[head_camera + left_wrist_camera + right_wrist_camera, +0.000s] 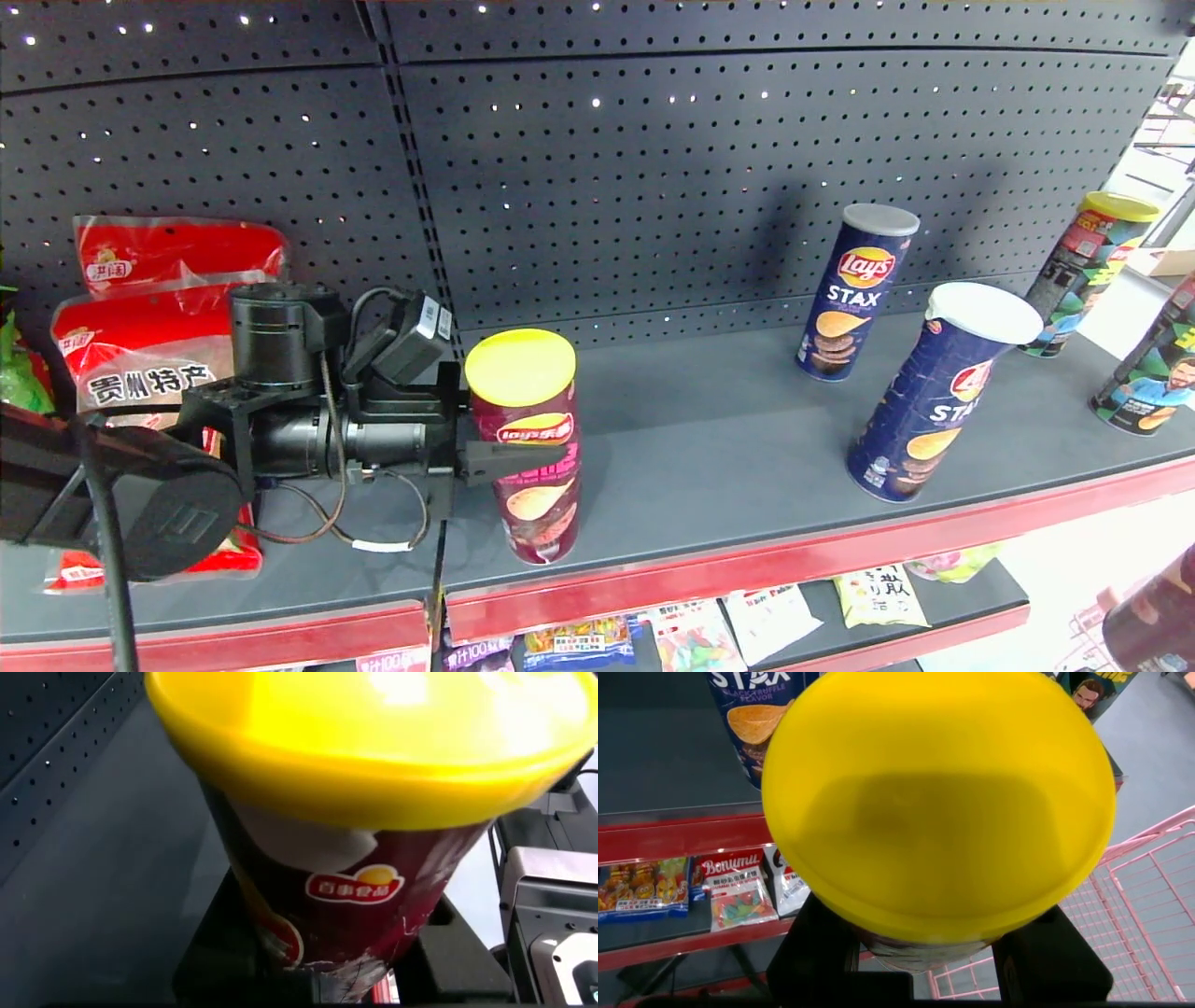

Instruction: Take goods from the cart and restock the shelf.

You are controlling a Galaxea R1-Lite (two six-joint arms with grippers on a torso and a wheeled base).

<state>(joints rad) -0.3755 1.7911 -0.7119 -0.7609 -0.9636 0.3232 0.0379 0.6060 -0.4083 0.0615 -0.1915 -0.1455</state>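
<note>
We are clenching left gripper [521,455] on maroon can [537,509] standing at shelf [709,448] front edge; right gripper [929,957] grasping second can [938,803], not yet shelved.

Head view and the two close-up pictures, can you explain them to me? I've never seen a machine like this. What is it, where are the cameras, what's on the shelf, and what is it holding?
This is a two-armed robot on wheels, restocking a shop shelf. The wide picture comes from a camera on its head, looking forward and down. The other two come from cameras on its wrists, each looking along that arm's pincer.

The left pincer is closed on a maroon chip can with a yellow lid, upright near the shelf's front edge. The right pincer grips a second yellow-lidded can, with the pink cart showing beyond it.

Also on the shelf are red snack bags at the left and two dark blue chip cans toward the right.
</note>
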